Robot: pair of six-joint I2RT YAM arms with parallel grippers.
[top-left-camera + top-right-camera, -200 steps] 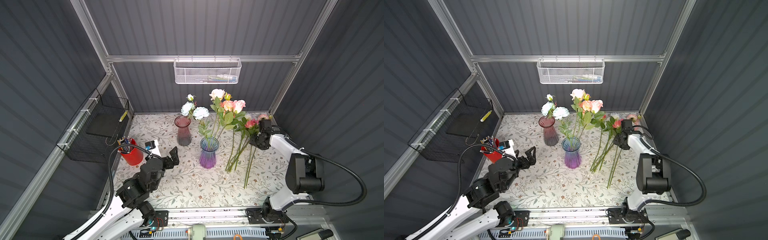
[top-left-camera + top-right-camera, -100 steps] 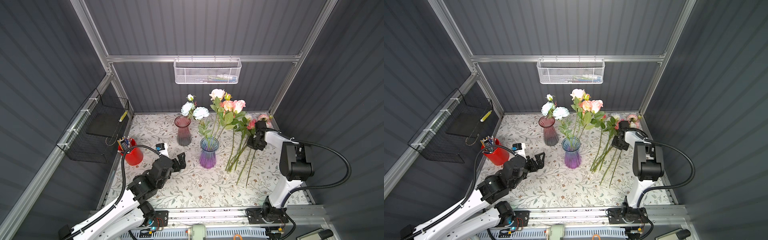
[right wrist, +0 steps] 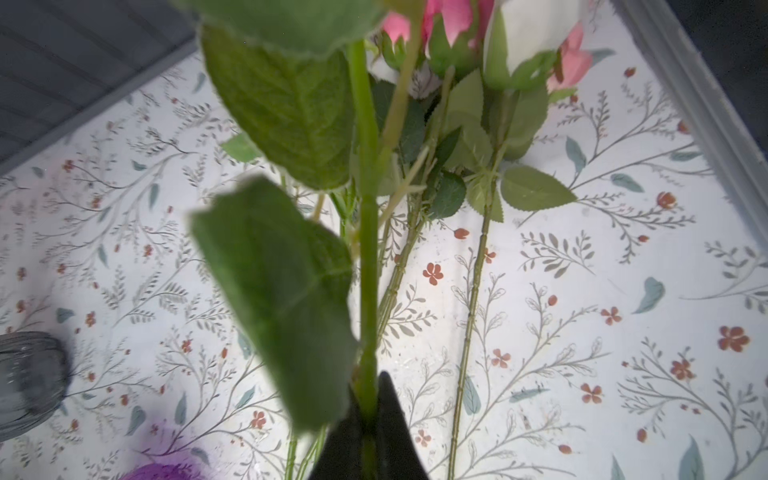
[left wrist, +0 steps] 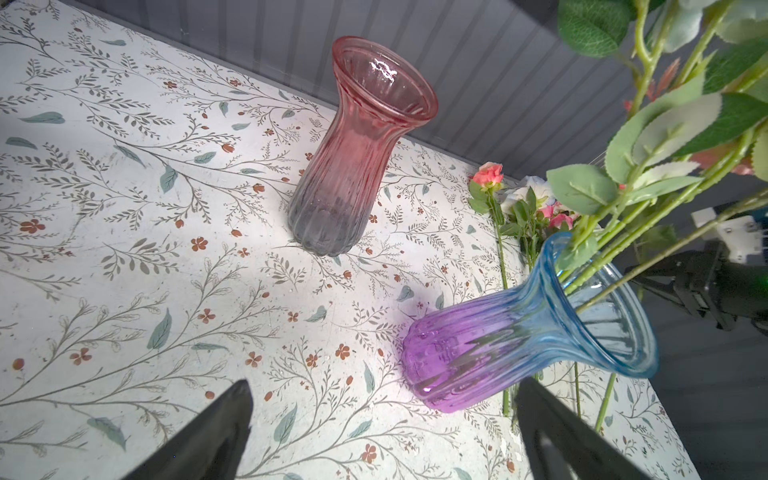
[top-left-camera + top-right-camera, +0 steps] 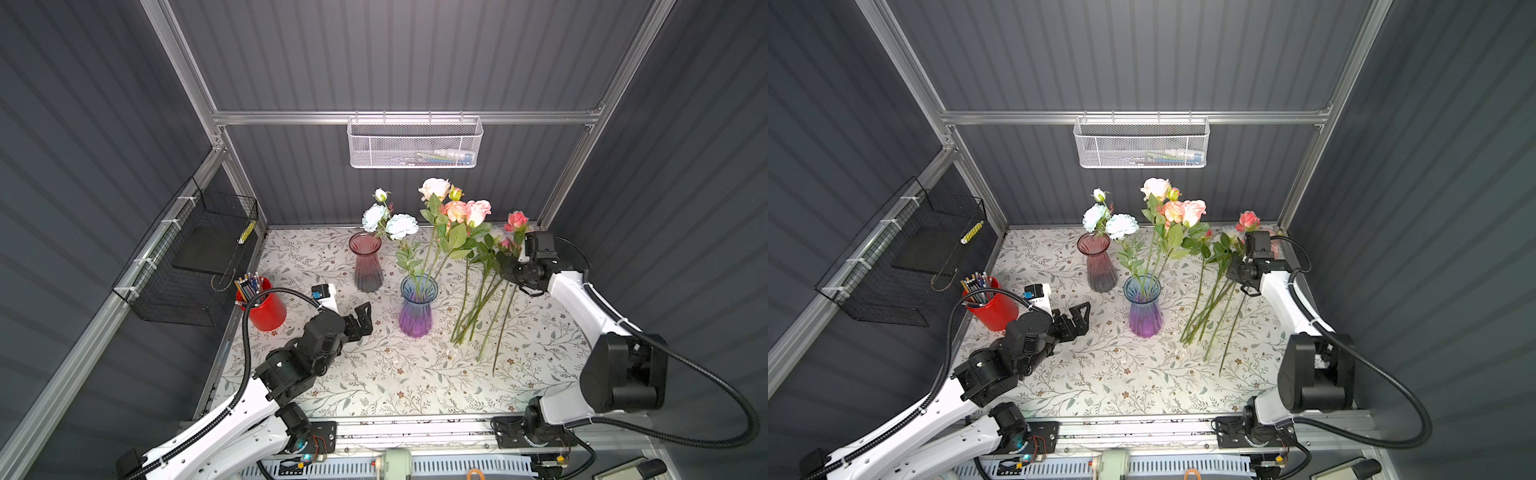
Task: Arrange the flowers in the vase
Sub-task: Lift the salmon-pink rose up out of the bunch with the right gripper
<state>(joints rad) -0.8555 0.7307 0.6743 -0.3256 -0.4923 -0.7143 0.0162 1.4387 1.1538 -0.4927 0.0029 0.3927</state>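
Far left, the red pencil cup sits at the table edge, untouched. My left gripper has crept toward the vases over the last second, with its fingers spread wide and holding nothing. In its wrist view the tips frame bare floral table, just short of the blue-purple vase.

The pink vase is upright, and its mouth looks empty. The blue-purple vase, just right of it, is also upright and already carries the standing roses, with white, peach and pale blue heads and stems leaning on the rim. Further right, the loose roses lie flat on the table, stems fanned toward me.

The main change is at my right gripper. It was half open over that pile a second ago and is now clamped on one green stem. In its wrist view the fingers pinch the stem below two leaves, and the stem runs straight away from the tips, alongside the others. It looks like the coral rose, whose head is raised above the pile near the back wall.

I judge the grasp done. Next comes the carry to the blue-purple vase, stem end first.
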